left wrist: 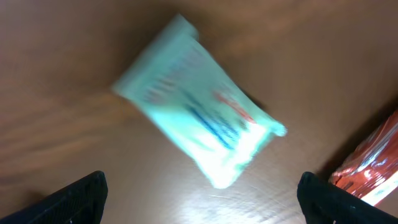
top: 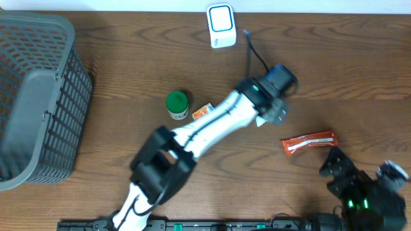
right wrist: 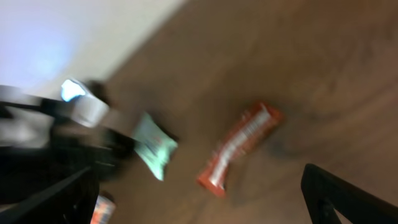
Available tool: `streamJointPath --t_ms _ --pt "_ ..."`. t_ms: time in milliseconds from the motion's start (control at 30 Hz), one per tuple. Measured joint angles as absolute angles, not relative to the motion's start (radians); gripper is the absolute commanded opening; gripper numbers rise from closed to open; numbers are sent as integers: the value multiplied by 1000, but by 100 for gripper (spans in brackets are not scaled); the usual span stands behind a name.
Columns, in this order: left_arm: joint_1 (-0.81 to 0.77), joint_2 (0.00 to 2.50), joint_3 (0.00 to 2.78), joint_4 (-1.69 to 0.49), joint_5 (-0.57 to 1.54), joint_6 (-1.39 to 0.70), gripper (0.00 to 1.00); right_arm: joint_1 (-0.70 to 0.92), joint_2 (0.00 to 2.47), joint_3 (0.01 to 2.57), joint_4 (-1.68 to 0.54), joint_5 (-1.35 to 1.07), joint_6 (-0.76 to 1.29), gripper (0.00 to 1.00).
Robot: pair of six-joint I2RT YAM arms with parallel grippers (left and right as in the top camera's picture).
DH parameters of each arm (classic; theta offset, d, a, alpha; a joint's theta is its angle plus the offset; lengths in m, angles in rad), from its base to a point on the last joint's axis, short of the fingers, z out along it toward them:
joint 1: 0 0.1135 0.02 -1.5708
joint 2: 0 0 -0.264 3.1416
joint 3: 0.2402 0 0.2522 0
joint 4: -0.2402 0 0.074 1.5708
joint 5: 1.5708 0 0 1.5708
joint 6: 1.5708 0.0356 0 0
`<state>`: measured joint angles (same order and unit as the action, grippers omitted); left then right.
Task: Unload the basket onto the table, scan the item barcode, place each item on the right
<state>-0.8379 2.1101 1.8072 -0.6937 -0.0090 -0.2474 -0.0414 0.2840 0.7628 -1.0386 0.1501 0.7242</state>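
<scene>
**Stock on the table: one pale packet under open left jaws**

1. Left gripper (left wrist: 202, 186). Your left arm reaches out over the middle of the table (top: 128, 70). In its wrist view the two dark fingers (left wrist: 78, 198) stand at the lower corners, wide apart and clamped on nothing.
2. Pale mint packet (left wrist: 199, 112). This is your item to scan. It lies on the wood directly below the left gripper, tilted diagonally, ahead of the fingertips and not between them. Its red and blue print is too blurred to read, and you cannot tell whether a barcode faces up. From overhead only a white corner shows beside the left wrist.
3. White scanner (top: 220, 24). It stands at the far edge of the table, well apart from the packet.
4. Right gripper (right wrist: 202, 177). It sits at your near right corner, with its jaws spread wide and holding nothing.
5. Orange-red wrapper (top: 309, 142). It lies between the two grippers, just beside the mint packet.
6. Green-lidded jar (top: 177, 104). It stands upright left of the left arm, with a small orange-and-white packet (top: 203, 111) just beside it.
7. Grey basket (top: 38, 96). It occupies the far left side of the table.
</scene>
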Motion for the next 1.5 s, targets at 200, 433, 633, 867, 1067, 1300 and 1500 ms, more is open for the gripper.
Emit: streamJointPath --t_ms 200,433,633,867,1067,1300,1500 --pt "-699 1876 1806 -699 -23 -213 98 -42 696 774 -923 49 733 99" --pt "-563 1721 1807 -752 -31 -205 98 -41 1045 782 -701 -119 753 96" --pt "-507 1720 1807 -822 -32 -205 98 -41 1216 786 -760 -164 987 98" --pt "-502 1720 1807 -843 -32 -205 98 -42 1374 786 -775 -109 1171 99" --pt "-501 1720 1807 -864 -33 -205 98 -48 1493 786 -753 -60 1284 99" --pt "-501 1720 1807 -907 -32 -205 98 -76 1607 792 -686 -31 1332 48" --pt "-501 1720 1807 -909 -32 -205 98 -117 1628 809 -678 -20 1348 23"
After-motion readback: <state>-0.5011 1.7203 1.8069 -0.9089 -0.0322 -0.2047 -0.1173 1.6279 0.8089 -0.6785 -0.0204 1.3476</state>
